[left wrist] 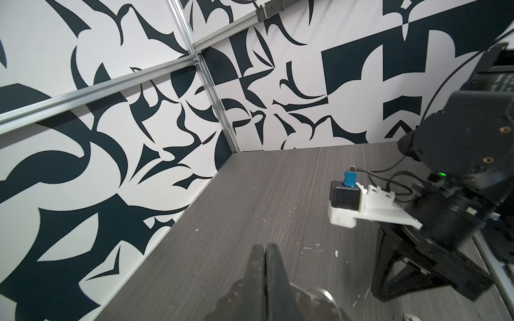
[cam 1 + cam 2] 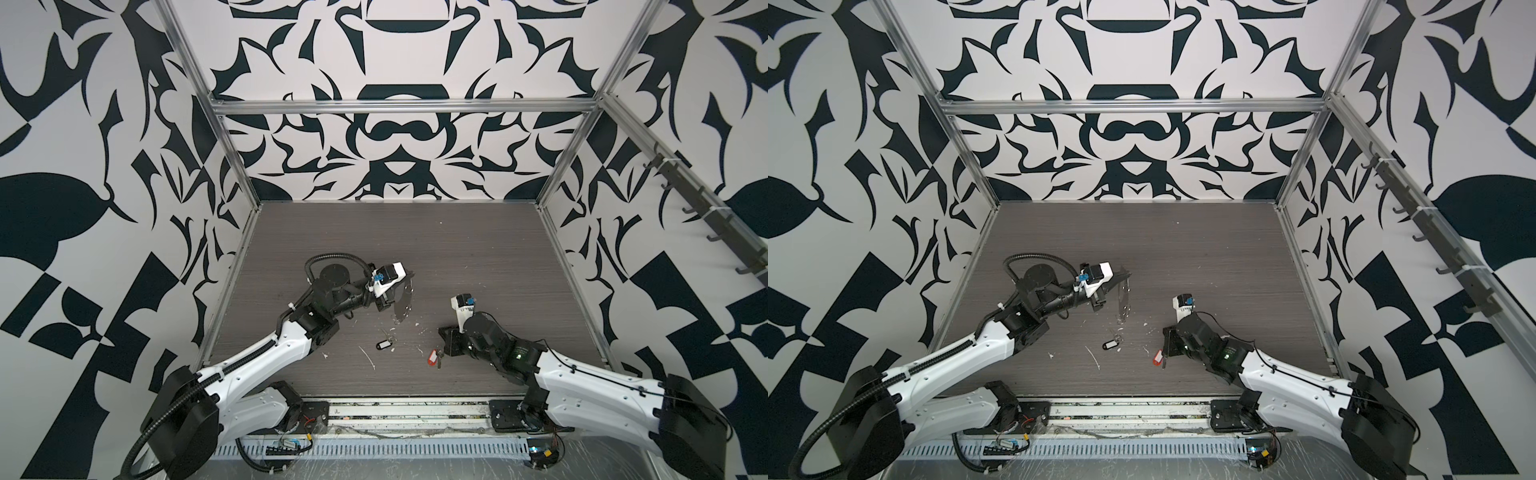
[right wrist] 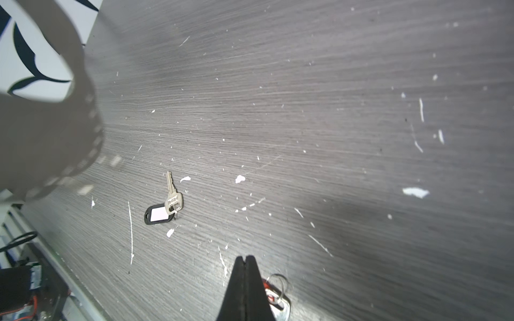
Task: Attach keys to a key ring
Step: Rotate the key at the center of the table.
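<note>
Left gripper [image 1: 265,248] clamps the thin grey hoop key ring [image 2: 403,301] mid-frame; right gripper [image 3: 244,259] sits closed by red-tagged silver keys [image 2: 433,357] lower-centre; next I lift and thread.

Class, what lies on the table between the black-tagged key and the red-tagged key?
Only tabletop with a few white flecks separates the black-tagged key from the red-tagged key, as both top views show.

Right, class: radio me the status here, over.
Left gripper shut on key ring, raised. Right gripper shut beside red-tag keys. Black-tag keys lying loose. Only white scraps nearby.
</note>
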Controlling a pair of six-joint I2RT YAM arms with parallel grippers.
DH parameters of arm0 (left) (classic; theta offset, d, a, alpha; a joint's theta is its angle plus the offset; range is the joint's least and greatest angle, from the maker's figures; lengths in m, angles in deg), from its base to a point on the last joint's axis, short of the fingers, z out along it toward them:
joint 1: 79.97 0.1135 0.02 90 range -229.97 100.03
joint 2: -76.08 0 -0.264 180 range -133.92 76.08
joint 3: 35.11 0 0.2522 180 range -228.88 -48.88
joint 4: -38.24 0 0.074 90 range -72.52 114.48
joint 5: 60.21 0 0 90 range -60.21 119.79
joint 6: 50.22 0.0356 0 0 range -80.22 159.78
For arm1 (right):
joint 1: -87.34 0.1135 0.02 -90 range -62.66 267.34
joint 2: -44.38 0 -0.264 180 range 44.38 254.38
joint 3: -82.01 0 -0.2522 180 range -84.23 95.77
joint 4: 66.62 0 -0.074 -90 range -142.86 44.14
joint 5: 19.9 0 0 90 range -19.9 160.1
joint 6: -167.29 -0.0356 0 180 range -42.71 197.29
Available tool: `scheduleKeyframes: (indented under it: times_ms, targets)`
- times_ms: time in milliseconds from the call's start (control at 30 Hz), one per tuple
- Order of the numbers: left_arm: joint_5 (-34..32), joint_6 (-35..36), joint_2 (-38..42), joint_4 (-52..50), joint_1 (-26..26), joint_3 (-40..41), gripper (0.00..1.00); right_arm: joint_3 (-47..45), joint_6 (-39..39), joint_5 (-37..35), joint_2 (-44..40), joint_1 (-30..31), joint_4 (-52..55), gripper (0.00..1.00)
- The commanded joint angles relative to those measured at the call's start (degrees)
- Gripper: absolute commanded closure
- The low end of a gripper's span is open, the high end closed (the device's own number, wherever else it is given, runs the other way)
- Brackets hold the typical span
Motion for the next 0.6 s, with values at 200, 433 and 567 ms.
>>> scheduleKeyframes:
  times_ms: [200,433,567]
  targets:
    - [-2.67,3.63,-1.64,3.32,0.14,-1.55,1.00,4.63,5.80,-7.88,1.69,1.81,17.89,0.90]
    - [-1.91,1.75,-1.77,4.02,0.14,-1.22,1.00,0.34,-2.13,-3.12,1.03,3.10,19.24,0.95]
    - [-2.02,0.89,-0.64,4.26,0.14,-0.40,1.00,-0.32,-3.36,-1.42,4.25,6.06,16.22,0.98]
